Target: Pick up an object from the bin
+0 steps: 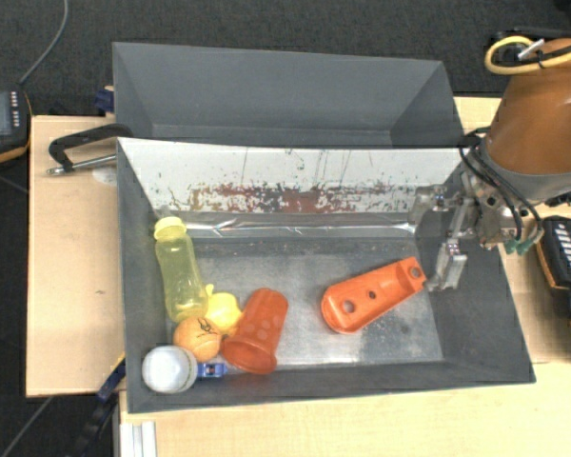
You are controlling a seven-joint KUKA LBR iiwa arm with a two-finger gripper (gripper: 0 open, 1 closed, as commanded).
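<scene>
Camera view: the gripper (449, 260) hangs just beside the right end of the orange handle-shaped piece (371, 298), which lies flat on the bin (295, 255) floor. I cannot tell whether the jaws are apart or together. Judging by this, nothing is lifted yet, so the grip and the raise are left.

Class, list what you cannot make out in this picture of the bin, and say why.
- The blue thing, camera view: mostly hidden beneath the orange cup and white round thing; kind unclear.
- Dark mark on the orange ball: too small to read.
- Whether the gripper touches the orange handle: unclear from above.
</scene>
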